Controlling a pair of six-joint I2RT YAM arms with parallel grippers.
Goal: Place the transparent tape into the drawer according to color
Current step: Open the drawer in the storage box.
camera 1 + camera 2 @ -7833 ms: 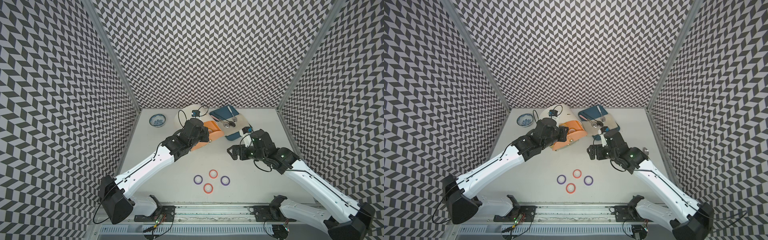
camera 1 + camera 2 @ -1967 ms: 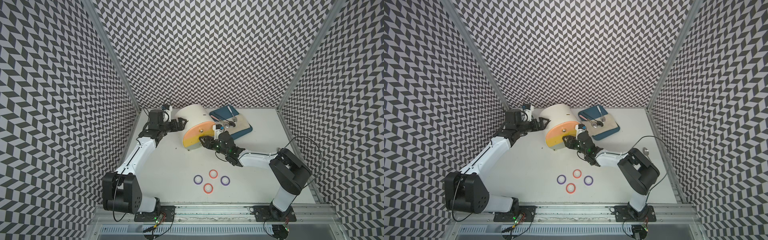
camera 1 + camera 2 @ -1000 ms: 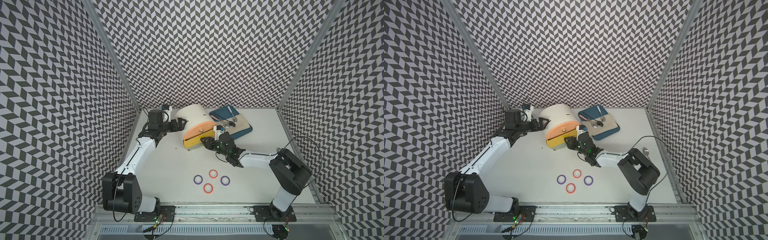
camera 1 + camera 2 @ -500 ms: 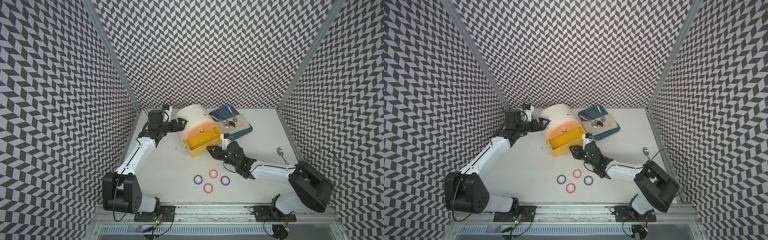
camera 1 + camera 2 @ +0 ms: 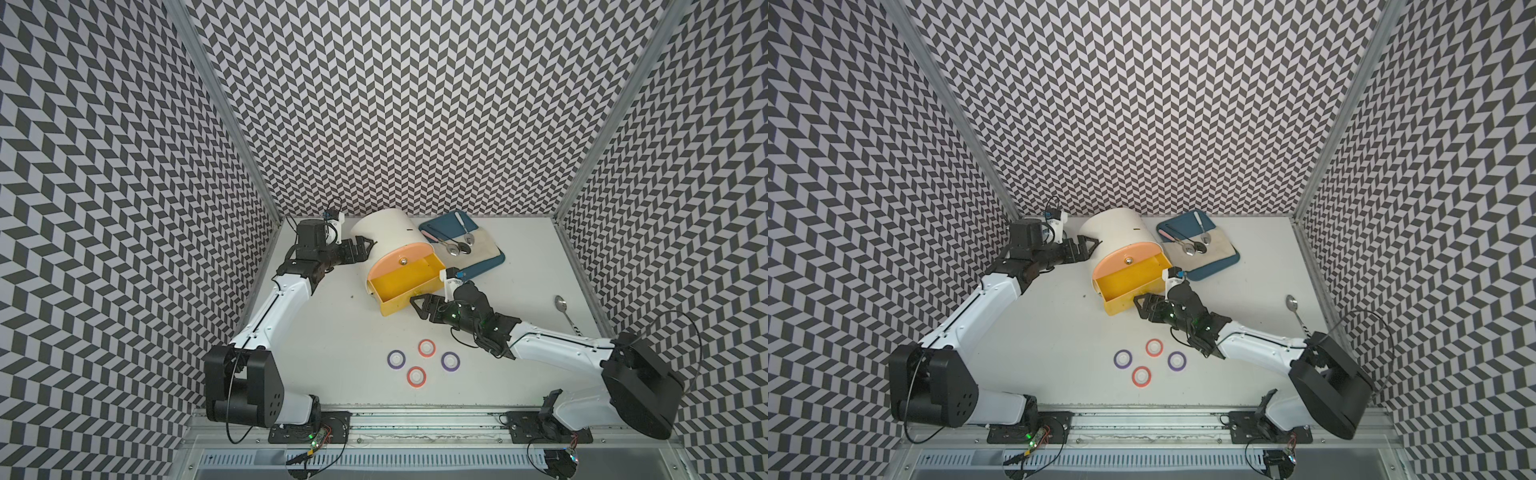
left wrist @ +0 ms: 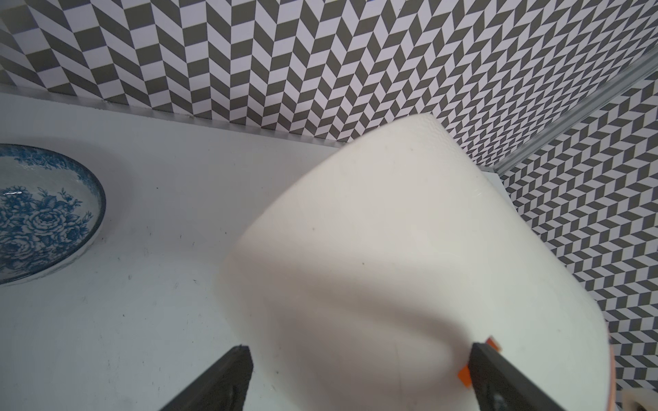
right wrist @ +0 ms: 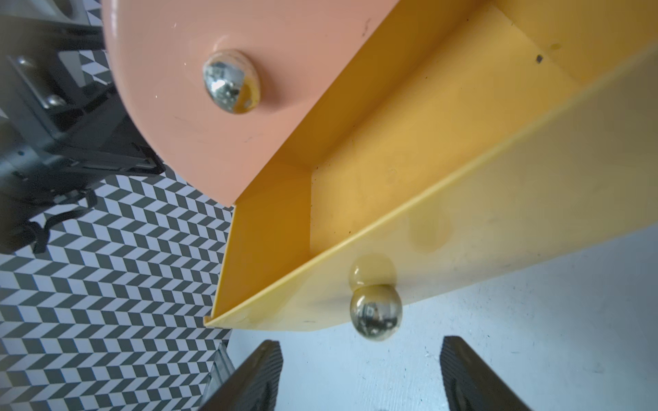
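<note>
Right gripper (image 7: 361,350) just released, jaws apart off knob (image 7: 375,316); yellow drawer (image 5: 405,286) now pulled out, ready for loading; tape rings (image 5: 427,348) near drawer front.

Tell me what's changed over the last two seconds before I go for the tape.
The right end effector pulled the yellow drawer out of the white cabinet toward the robot, then opened and let go of its knob. Unchanged: the left end effector open at the cabinet, and the red tape rings and purple tape rings in place.
</note>
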